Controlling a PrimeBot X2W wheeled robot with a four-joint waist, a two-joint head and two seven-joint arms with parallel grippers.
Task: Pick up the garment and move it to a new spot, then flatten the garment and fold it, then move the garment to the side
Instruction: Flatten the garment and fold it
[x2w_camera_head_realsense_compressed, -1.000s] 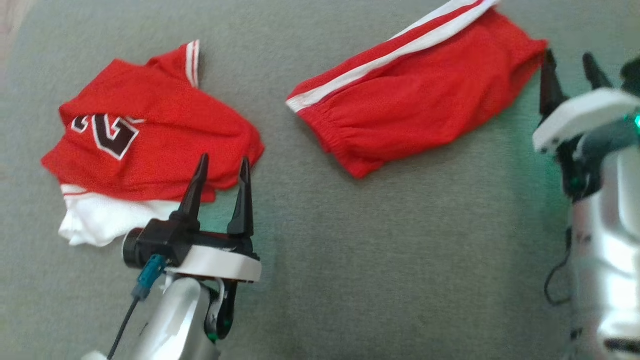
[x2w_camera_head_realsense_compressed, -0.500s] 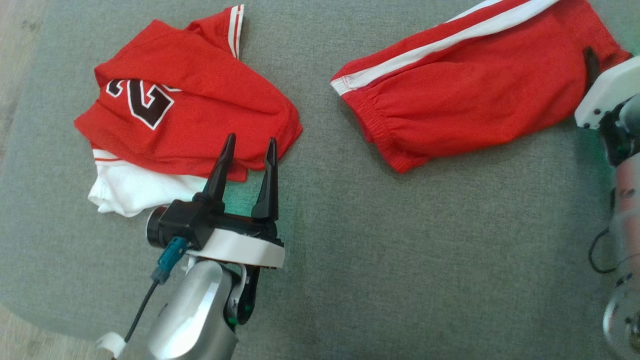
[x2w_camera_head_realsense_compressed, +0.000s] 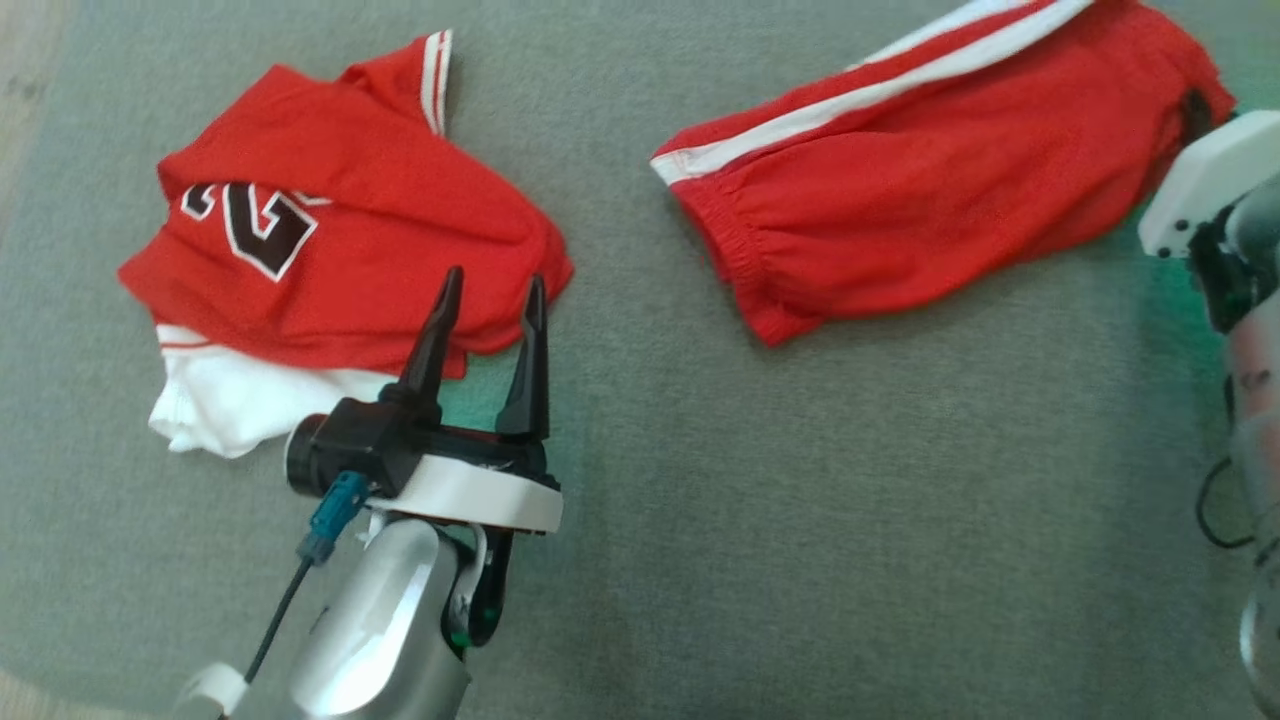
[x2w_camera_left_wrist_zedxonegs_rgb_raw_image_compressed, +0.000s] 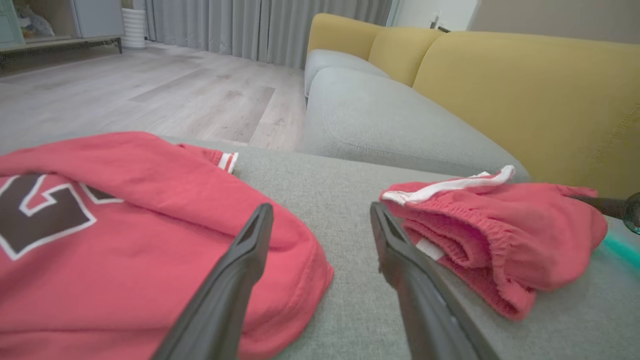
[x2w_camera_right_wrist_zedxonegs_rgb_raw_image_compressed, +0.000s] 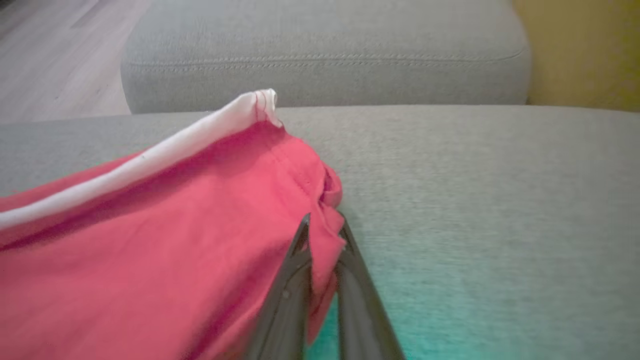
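Red shorts with a white side stripe lie at the upper right of the grey cushion. My right gripper is shut on their right edge; in the right wrist view a fold of the shorts sits pinched between the two fingers of that gripper. My left gripper stands open over the cushion, holding nothing, its tips at the lower right edge of a red jersey. The left wrist view shows this gripper between the jersey and the shorts.
A white garment lies under the jersey's near edge. The grey seat cushion stretches bare between and in front of the clothes. A yellow backrest rises behind, another grey cushion adjoins, and wooden floor lies beyond the left edge.
My right gripper has closed on the right edge of the shorts. The head camera has shifted, so the whole picture moved. My left gripper stays open.
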